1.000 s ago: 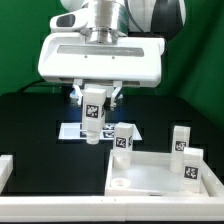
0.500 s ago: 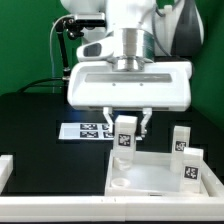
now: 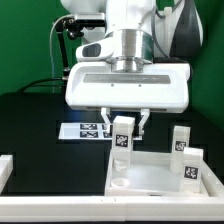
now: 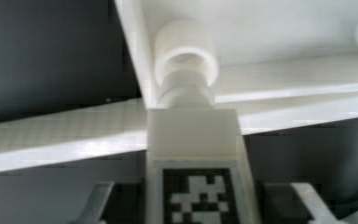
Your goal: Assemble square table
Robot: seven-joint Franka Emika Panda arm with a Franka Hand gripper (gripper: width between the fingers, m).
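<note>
**Q:** What surrounds you on the black worktop (image 3: 30, 125)?

**A:** The marker board (image 3: 88, 129) lies flat behind me, partly hidden by my own housing. Two spare legs (image 3: 181, 141) stand upright toward the exterior view's right, one just inside the square slab's far rim, the other (image 3: 190, 166) inside its recess near the right rim. A white rail (image 3: 5, 170) sits at the exterior view's left edge. Nothing blocks the slab.

**Q:** And your end effector (image 3: 123, 134)?

**A:** My fingers (image 3: 105, 122) are closed narrowly on a tagged leg (image 3: 123, 133), held upright, one on each side of it. The wrist view shows the leg (image 4: 201, 160) running down the middle of the frame, its tag facing the lens.

**Q:** Where is the square slab (image 3: 158, 176)?

**A:** Directly below and in front, underside up. The leg hangs over its near-left corner; I cannot tell whether its tip touches.
</note>
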